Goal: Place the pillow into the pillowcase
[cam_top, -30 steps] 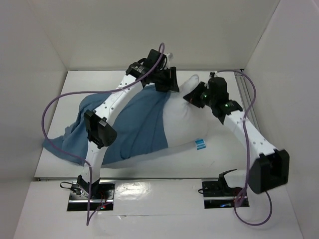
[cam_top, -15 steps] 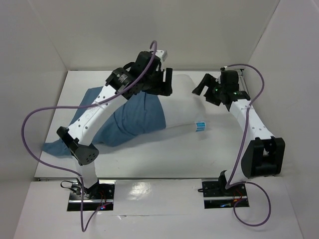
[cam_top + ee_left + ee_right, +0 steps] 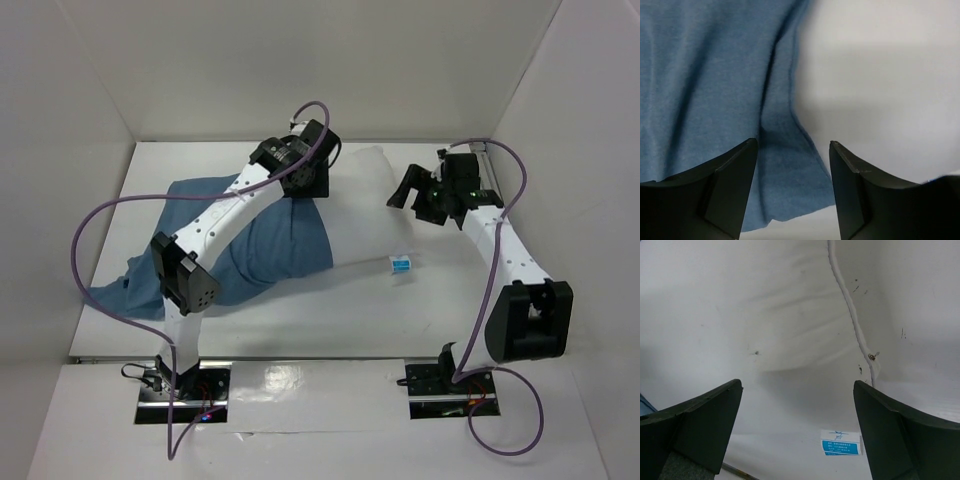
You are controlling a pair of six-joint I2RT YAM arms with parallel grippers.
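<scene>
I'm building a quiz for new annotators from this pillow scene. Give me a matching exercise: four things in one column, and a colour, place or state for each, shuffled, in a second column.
Things:
1. pillow
2. pillowcase
3. label
4. right gripper

Descriptions:
A. open, over bare white fabric
B. blue and wrinkled, covering the left part of the cushion
C. white, right end uncovered
D. small, blue and white, at the cushion's near edge

Pairs: 1-C, 2-B, 3-D, 4-A
</scene>
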